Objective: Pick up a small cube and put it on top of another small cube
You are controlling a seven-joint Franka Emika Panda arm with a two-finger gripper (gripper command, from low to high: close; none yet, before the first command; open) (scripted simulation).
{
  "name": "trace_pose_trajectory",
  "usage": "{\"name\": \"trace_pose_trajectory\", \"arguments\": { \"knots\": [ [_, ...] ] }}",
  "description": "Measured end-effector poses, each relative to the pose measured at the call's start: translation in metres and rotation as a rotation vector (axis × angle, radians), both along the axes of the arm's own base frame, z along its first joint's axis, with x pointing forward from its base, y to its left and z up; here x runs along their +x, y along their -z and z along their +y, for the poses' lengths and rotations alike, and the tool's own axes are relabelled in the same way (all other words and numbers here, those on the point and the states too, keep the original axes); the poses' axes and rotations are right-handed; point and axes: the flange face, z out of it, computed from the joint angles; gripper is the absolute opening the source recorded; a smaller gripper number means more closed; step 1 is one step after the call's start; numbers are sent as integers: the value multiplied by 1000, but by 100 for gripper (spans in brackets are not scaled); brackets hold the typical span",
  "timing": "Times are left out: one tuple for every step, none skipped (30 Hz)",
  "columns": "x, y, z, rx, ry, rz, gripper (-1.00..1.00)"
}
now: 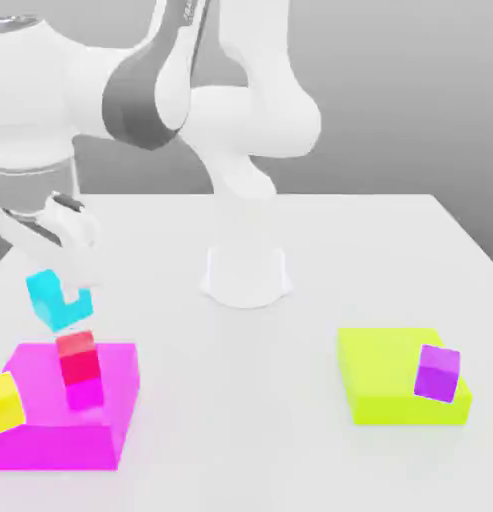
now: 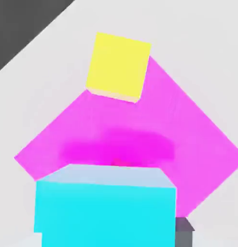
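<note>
No text, label or number is readable.

In the exterior view, the first block (image 1: pixel 55 447) lay at eight o'clock under the lower cube (image 1: pixel 79 358), the raised cube (image 1: pixel 48 302) above, the outer cube (image 1: pixel 4 404) at nine; the second block (image 1: pixel 380 360), at four, had the last cube (image 1: pixel 437 373) at three.
</note>
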Motion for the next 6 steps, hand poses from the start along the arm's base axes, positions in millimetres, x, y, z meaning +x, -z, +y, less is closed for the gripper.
{"name": "trace_pose_trajectory", "arguments": {
  "knots": [
    [-1, 12, 0, 0, -1, 0, -100],
    [-2, 25, 0, 0, -1, 0, -100],
    [-2, 35, 1, -1, -1, 1, 100],
    [-2, 35, 1, -1, -1, 1, 100],
    [-2, 35, 1, -1, -1, 1, 100],
    [-2, 35, 1, -1, -1, 1, 100]
  ]
}}
